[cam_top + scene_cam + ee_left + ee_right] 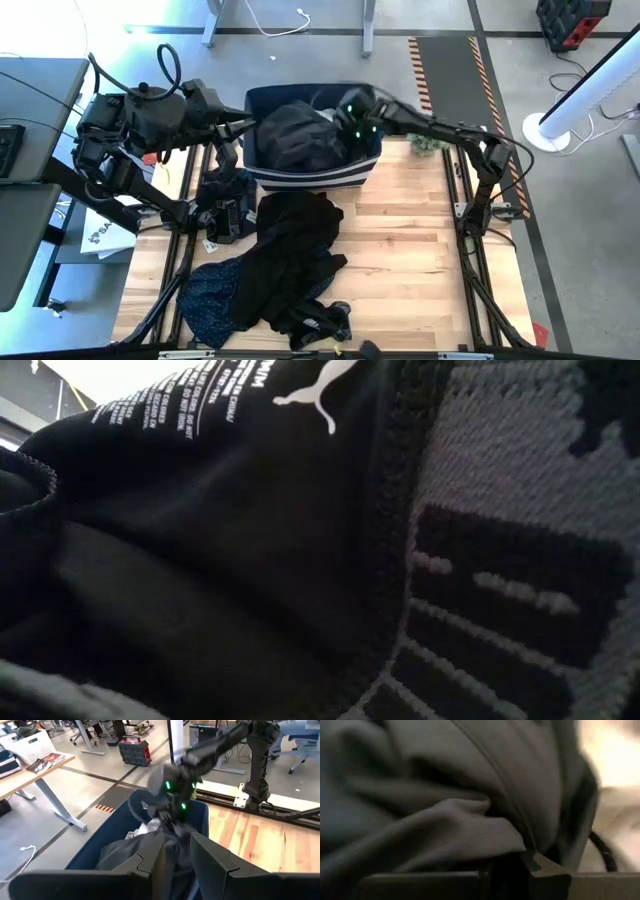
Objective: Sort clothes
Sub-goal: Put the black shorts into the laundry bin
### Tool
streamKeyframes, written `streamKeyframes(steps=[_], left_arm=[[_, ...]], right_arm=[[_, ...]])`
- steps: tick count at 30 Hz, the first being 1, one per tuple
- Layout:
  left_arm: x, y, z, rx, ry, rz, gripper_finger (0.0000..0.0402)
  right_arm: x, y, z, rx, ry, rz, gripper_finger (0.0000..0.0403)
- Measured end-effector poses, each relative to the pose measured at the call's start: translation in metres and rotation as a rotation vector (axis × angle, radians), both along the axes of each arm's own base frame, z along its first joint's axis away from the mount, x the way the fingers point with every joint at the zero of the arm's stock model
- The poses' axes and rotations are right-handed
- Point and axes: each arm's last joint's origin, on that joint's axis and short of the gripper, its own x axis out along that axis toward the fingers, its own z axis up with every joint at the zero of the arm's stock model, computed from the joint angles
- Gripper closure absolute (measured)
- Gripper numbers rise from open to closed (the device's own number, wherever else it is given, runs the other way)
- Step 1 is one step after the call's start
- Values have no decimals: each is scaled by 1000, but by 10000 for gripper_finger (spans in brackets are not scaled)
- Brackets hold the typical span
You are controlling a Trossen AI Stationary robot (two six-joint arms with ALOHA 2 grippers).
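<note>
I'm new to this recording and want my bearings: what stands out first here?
Both arms meet over the navy bin at the table's far edge, where a dark garment is heaped. The right gripper sits in that cloth; the left gripper reaches in from the other side. Nearer, a black clothes pile sprawls beside a speckled navy garment.

Two dark, jointed robot arms

Black cables are looped over the left arm (140, 110); green lights are seen behind the right gripper (345, 122) jaws.
</note>
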Motion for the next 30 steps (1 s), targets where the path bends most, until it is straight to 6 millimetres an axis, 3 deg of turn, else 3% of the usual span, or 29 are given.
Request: streamKeyframes(steps=[3,7,11,17,24,27,30], left_arm=[[0,0,0,-13,-7,6,313],[-1,0,-1,-33,-4,14,313],[-2,0,-3,-43,8,20,313],[-3,0,-6,-69,21,35,313],[-4,0,-8,-121,29,35,313],[-4,-1,-9,-130,28,36,313],[-4,-1,-9,-131,28,34,313]], right_arm=[[-6,4,-28,51,67,-28,374],[-11,4,-28,58,117,-11,366],[-8,-1,5,-19,110,3,325],[-16,-5,79,-213,107,-68,258],[-34,4,147,-286,8,-213,250],[-31,9,165,-286,-124,-235,250],[-19,14,173,-296,-262,-123,250]])
